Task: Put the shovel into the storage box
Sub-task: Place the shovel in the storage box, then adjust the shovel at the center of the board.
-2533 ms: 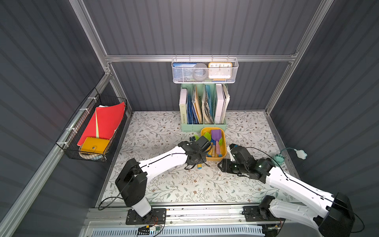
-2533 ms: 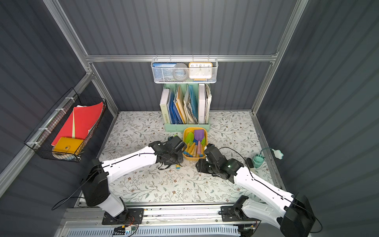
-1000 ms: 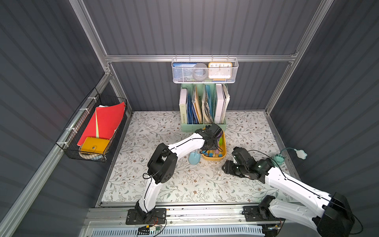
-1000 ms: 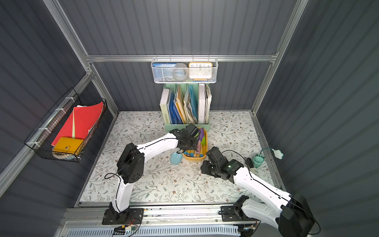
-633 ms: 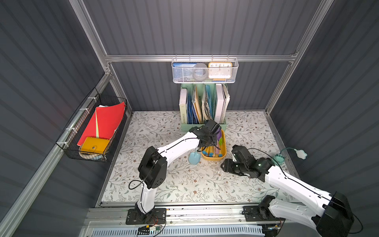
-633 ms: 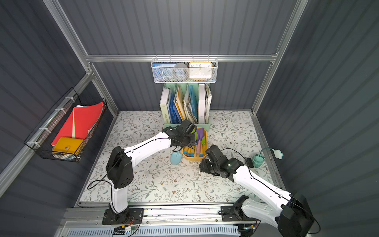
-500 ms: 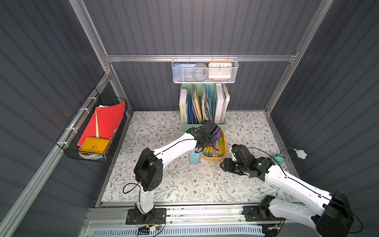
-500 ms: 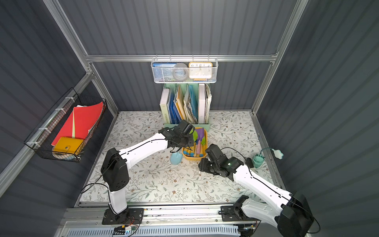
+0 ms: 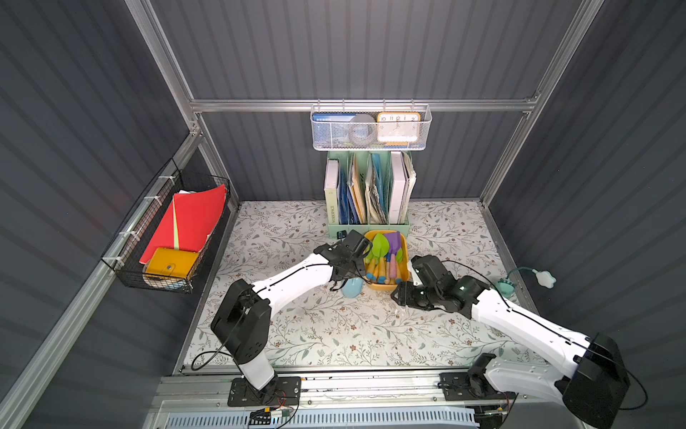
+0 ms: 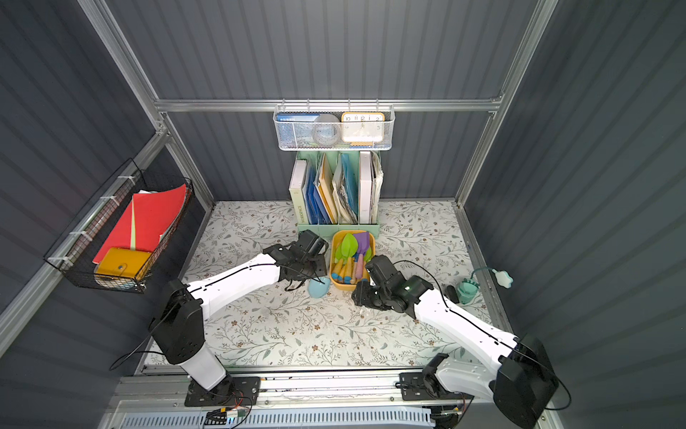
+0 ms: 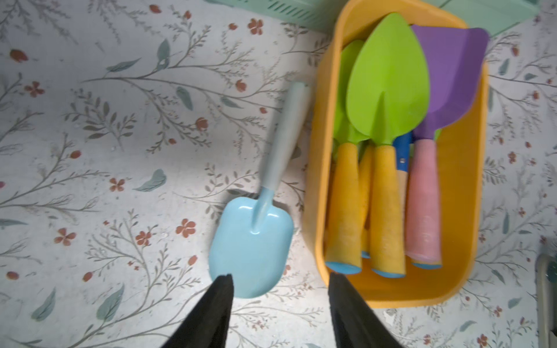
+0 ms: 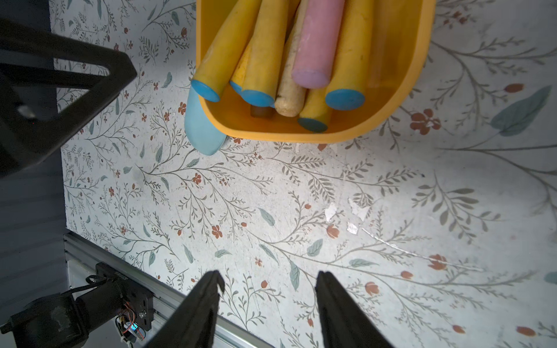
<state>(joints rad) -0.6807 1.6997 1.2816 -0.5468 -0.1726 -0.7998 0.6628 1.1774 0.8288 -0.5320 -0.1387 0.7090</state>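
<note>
One shovel (image 11: 251, 241) lies outside the storage box (image 11: 316, 180); left fingers (image 11: 211, 316) and right fingers (image 12: 199, 316) spread, empty; we judge gripping it comes next.

One blue shovel (image 11: 251, 241); one storage box (image 11: 316, 180) (its piled tools (image 11: 388, 90) uncountable); one file rack (image 10: 319, 227).

Robot lab cell, grey panels (image 9: 334, 48), aluminium frame (image 9: 356, 105)
</note>
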